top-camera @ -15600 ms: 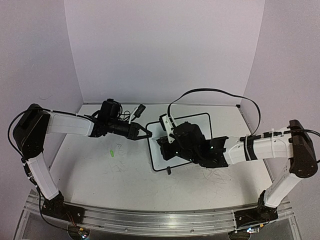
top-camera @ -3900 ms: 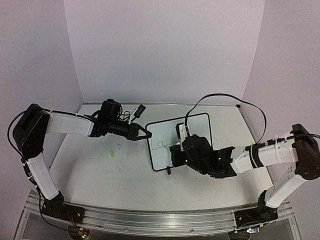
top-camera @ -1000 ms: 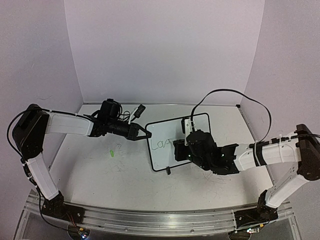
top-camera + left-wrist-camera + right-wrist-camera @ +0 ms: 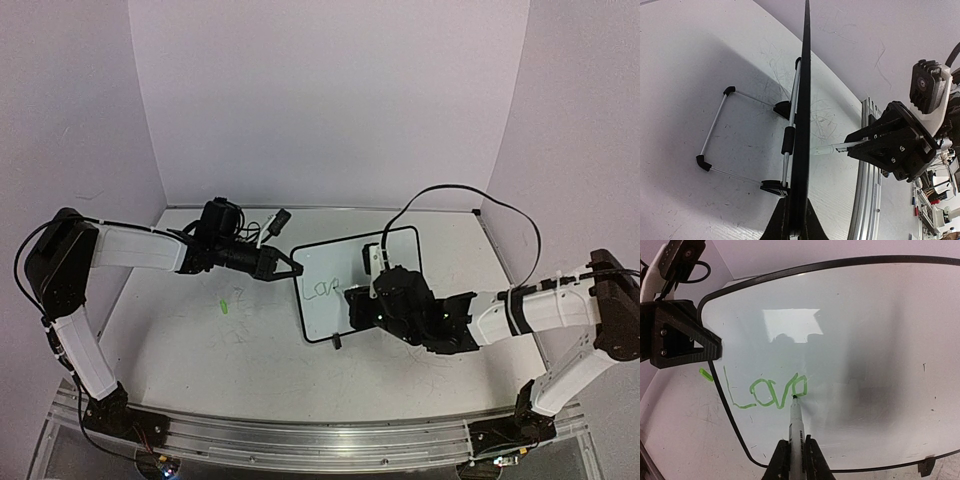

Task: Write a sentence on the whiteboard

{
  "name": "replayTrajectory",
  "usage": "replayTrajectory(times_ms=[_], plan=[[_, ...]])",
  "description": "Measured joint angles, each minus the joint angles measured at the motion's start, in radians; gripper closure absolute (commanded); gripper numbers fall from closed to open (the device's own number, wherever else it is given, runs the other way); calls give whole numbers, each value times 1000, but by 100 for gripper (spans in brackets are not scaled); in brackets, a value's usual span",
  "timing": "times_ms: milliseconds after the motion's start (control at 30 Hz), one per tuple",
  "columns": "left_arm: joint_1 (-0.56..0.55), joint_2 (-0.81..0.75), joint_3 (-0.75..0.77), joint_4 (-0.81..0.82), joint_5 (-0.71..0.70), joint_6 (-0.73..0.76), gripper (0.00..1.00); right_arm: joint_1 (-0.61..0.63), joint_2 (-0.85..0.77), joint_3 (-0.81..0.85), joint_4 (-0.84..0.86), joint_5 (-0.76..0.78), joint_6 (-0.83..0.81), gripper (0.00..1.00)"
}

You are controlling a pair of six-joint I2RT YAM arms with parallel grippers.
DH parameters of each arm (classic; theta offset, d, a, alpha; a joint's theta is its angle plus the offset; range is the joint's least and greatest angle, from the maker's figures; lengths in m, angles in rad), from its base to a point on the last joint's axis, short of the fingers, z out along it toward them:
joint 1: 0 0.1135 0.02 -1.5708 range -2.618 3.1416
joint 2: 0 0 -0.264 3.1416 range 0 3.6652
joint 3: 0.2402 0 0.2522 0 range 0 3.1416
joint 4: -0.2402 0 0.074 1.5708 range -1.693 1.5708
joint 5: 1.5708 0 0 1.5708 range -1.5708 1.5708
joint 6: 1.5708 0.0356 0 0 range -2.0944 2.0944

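Black-fingered, the left gripper (image 4: 284, 268) pinches the left edge of the whiteboard (image 4: 865, 340), propped mid-table; green letters (image 4: 772, 392) run right to the tip of the marker (image 4: 796, 422), clamped in the right gripper (image 4: 794, 460). Best keep pressure light and even; start the next letter just right of the last; hard pushing could tip the board.

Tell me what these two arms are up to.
The left hand is clamped on the edge of the whiteboard, steadying it on the table. The right hand holds a marker with its tip against the board, at the end of green lettering that reads roughly "Lovo". The sentence is only partly written, and most of the board is blank.
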State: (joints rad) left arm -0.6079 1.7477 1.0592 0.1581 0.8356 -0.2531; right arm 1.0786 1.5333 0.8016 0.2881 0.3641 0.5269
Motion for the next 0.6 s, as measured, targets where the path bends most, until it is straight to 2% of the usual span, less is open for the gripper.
replayTrajectory(times_ms=[600], plan=[[0,0,0,0,0,1,100,0,-16,-13,-32,14,0,100]])
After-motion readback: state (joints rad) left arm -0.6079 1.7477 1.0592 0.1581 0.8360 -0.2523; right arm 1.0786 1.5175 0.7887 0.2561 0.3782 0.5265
